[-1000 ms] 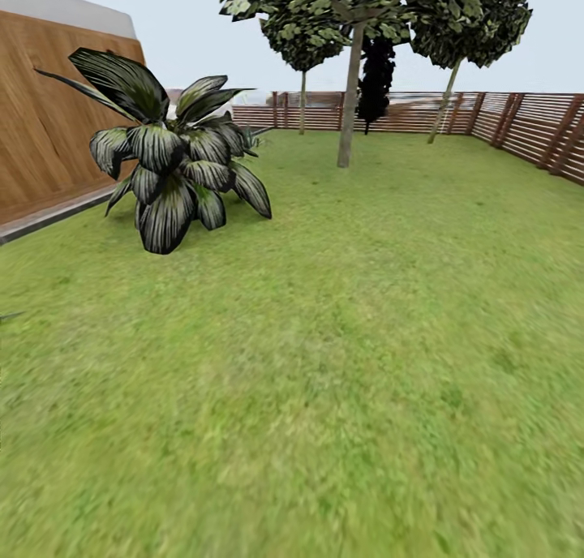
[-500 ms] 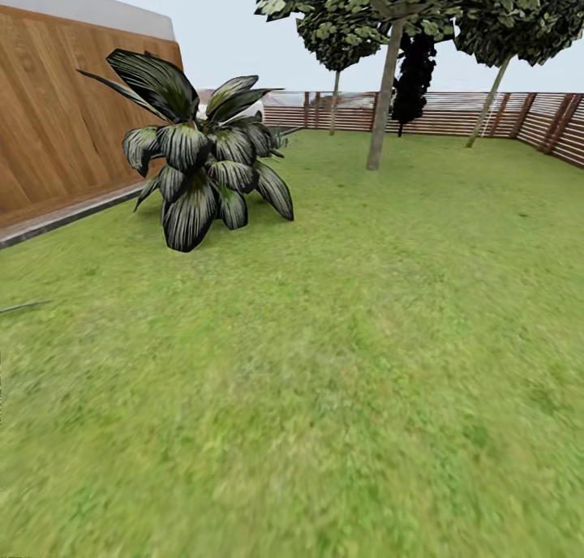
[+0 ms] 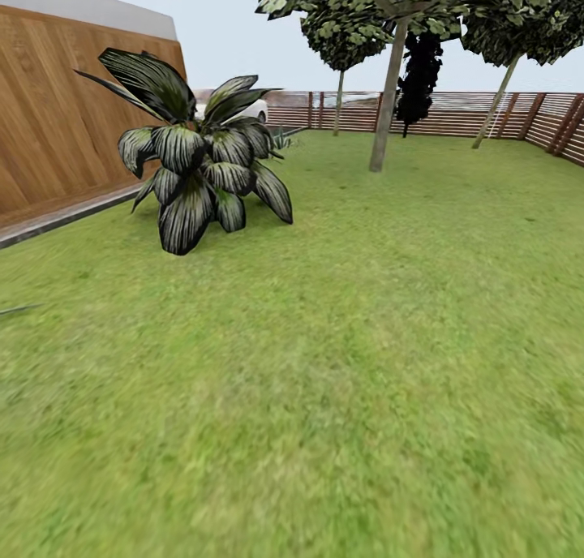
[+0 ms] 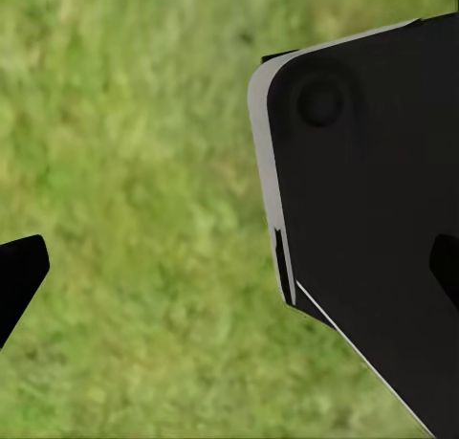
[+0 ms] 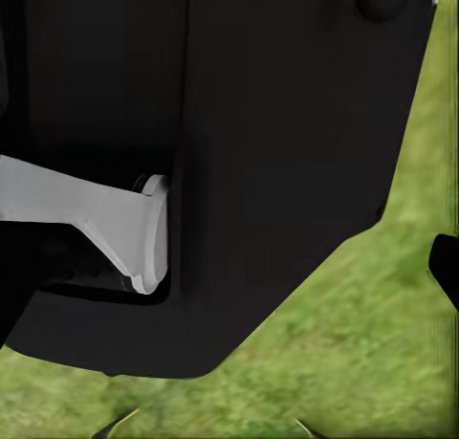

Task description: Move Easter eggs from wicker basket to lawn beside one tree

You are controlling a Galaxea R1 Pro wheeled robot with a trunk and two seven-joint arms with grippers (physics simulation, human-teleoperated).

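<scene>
The Easter eggs and the wicker basket are out of view. The lawn spreads wide ahead of me in the head view. At its far side stands the tree with a thick, pale, straight trunk and a leafy canopy. My left gripper hangs open over grass, its dark fingertips at opposite edges of the left wrist view with nothing between them. My right gripper faces a black part of my own body, and one fingertip shows far out at the edge over grass.
A big striped-leaf plant stands on the left, near a wooden wall with a paved strip. A slatted fence closes the back. Thin-trunked trees and a dark bushy tree stand near it.
The whole head view has shifted, so the camera moved. The plant and trees now sit further right in the picture. Nothing on the lawn has moved.
</scene>
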